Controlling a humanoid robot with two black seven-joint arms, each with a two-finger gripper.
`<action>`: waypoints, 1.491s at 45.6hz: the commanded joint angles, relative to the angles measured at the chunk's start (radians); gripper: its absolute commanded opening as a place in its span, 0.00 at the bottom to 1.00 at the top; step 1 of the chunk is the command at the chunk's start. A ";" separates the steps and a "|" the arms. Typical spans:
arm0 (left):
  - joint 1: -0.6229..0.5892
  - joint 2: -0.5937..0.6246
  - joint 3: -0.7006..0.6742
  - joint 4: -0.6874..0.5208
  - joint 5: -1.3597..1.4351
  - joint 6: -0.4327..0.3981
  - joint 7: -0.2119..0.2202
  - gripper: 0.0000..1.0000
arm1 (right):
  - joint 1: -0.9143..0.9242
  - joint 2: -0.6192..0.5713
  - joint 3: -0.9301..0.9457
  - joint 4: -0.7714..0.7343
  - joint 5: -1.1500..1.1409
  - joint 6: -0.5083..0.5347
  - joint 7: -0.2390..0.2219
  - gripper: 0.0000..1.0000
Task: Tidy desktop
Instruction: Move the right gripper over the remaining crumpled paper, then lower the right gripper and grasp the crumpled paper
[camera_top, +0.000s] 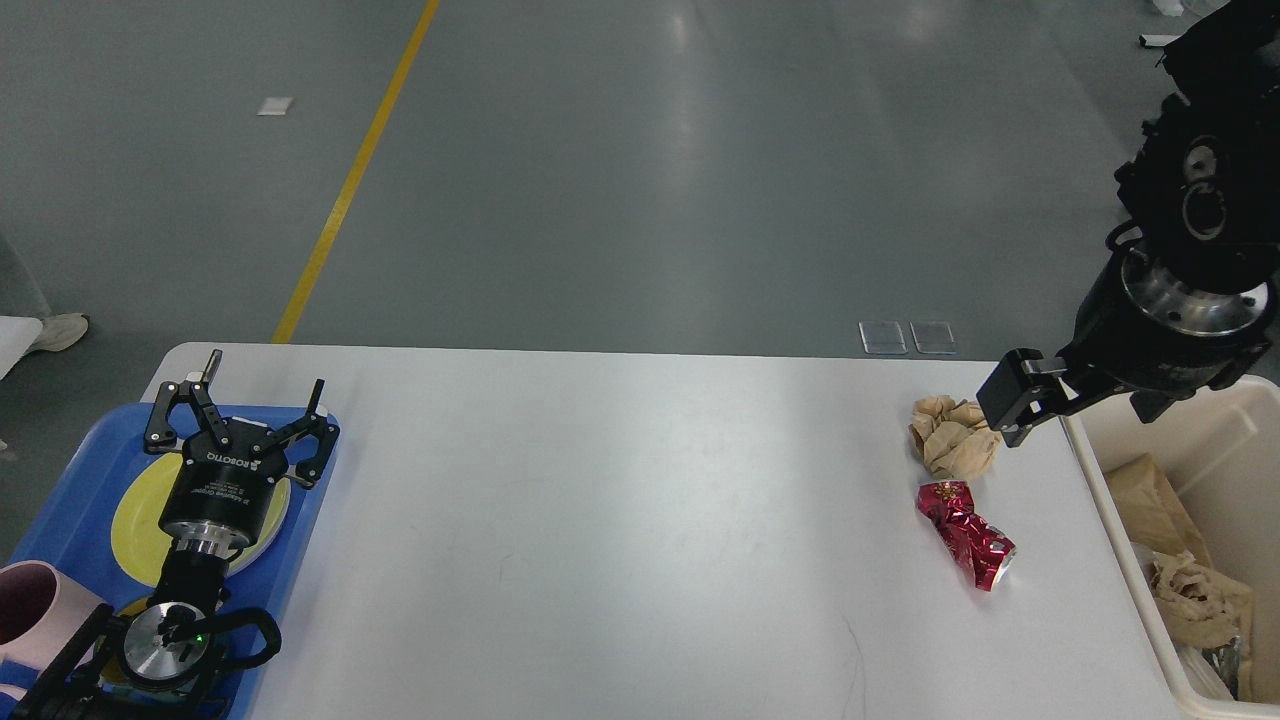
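The white desktop (600, 520) holds a crumpled brown paper ball (950, 438) and a crumpled red foil wrapper (965, 535) near its right edge. My right gripper (1018, 402) hangs just right of the paper ball, at its edge. Its fingers are seen as one dark block, but it is open. My left gripper (262, 392) is open and empty. It hovers over the far end of a blue tray (300, 530) at the desktop's left edge, above a yellow plate (135, 515).
A cream bin (1100, 490) stands against the desktop's right edge and holds brown paper and other scraps. A pink cup (30, 600) sits at the near left by the tray. The grey floor with a yellow line lies beyond the table.
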 joint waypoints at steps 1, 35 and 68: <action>0.000 0.000 0.000 -0.001 0.000 -0.002 0.001 0.97 | -0.037 -0.009 0.005 -0.039 0.004 -0.125 -0.002 1.00; 0.000 0.000 0.000 -0.001 0.000 -0.006 0.001 0.97 | -1.301 0.106 0.284 -1.269 -0.001 -0.609 0.001 1.00; -0.002 0.000 0.000 0.000 0.001 -0.002 0.001 0.97 | -1.607 0.179 0.462 -1.486 0.008 -0.788 0.002 0.95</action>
